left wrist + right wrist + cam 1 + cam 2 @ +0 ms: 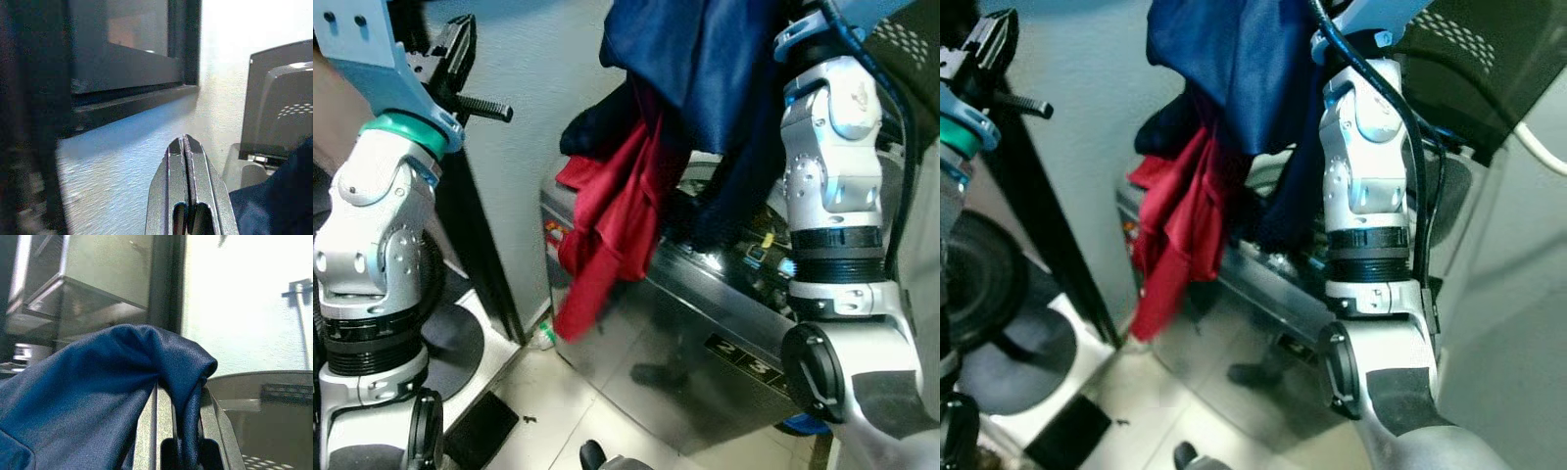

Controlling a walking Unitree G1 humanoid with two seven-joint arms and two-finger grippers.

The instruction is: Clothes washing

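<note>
A bundle of clothes hangs high over the washing machine (705, 362): a navy blue garment (690, 59) on top and a red garment (612, 225) dangling below it. My right gripper (178, 401) is raised above the machine and shut on a fold of the navy blue garment (98, 401), which drapes over its fingers. My left gripper (185, 147) is held up at the left near the wall, shut with nothing between its fingers. The machine's top opening lies under the hanging clothes, mostly hidden by them.
A white wall (538, 108) stands behind the machine. A dark window frame (132, 63) is near the left gripper. The machine's dark perforated lid stands open at the upper right. A black round base (450, 343) and pale floor tiles (558, 401) lie at lower left.
</note>
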